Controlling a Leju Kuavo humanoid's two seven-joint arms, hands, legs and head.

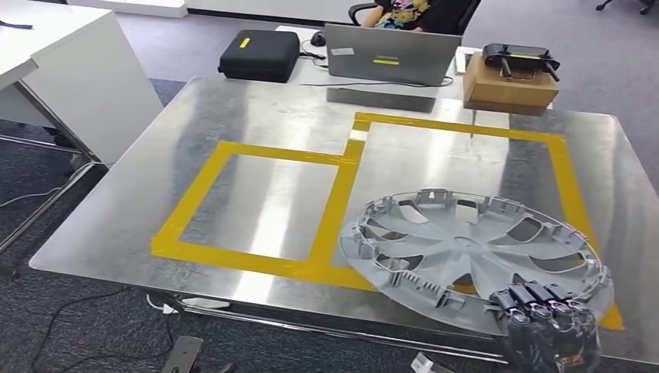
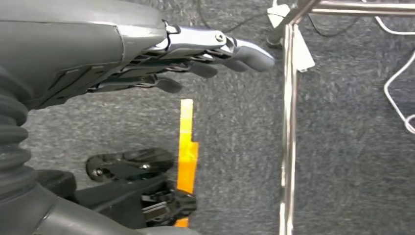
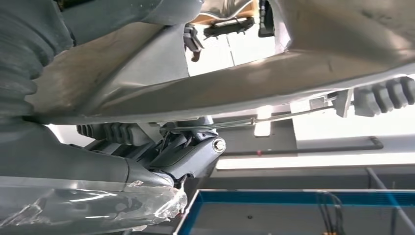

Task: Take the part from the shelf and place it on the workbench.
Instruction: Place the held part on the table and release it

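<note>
The right hand [image 1: 548,326] grips the near edge of the big grey wheel cover [image 1: 474,249], with its fingers [image 1: 536,299] curled over the rim. The wheel cover sits tilted above the shiny metal workbench [image 1: 272,132], over the right yellow tape box [image 1: 563,175] marked on it. The left hand [image 2: 205,56] hangs over the grey carpet beside the workbench leg [image 2: 288,122], fingers straight, holding nothing.

A grey laptop [image 1: 392,53] stands open behind the far edge. Left of the laptop lies a black case [image 1: 259,54]. Right of it sits a brown box [image 1: 507,85].
</note>
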